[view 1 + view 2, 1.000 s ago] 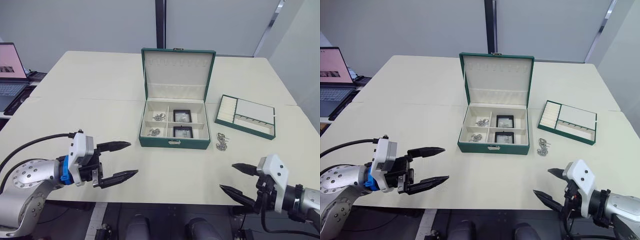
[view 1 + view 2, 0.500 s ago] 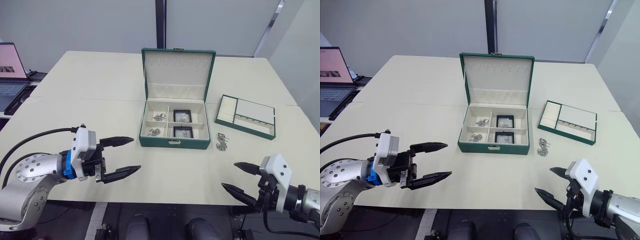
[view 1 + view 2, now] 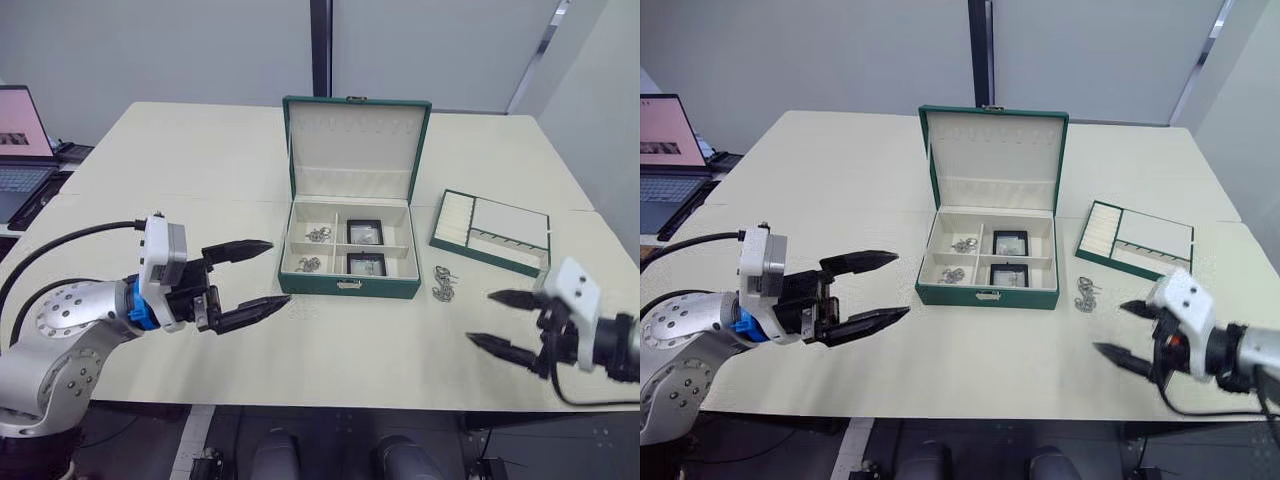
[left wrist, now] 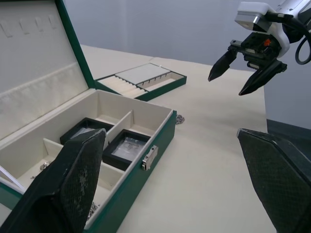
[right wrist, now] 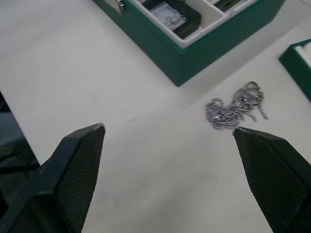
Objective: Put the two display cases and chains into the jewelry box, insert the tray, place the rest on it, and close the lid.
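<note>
The jewelry box (image 3: 348, 286) stands open at the table's centre, its lid (image 3: 355, 150) upright. Two display cases (image 3: 364, 233) (image 3: 366, 264) lie in its right compartments, and two chains (image 3: 319, 234) (image 3: 308, 265) in the left ones. Another chain clump (image 3: 443, 283) lies on the table just right of the box. The tray (image 3: 492, 231) sits further right. My left gripper (image 3: 279, 271) hovers open, left of the box's front. Near the front right, my right gripper (image 3: 479, 317) is open and empty, a little short of the loose chain (image 5: 235, 107).
A laptop (image 3: 20, 130) stands off the table's far left. The table's front edge runs just below both grippers. Bare tabletop lies in front of the box and behind it.
My left gripper has moved forward and right, closer to the box. My right gripper has risen and moved away from the front edge toward the tray side. Both stay open.
</note>
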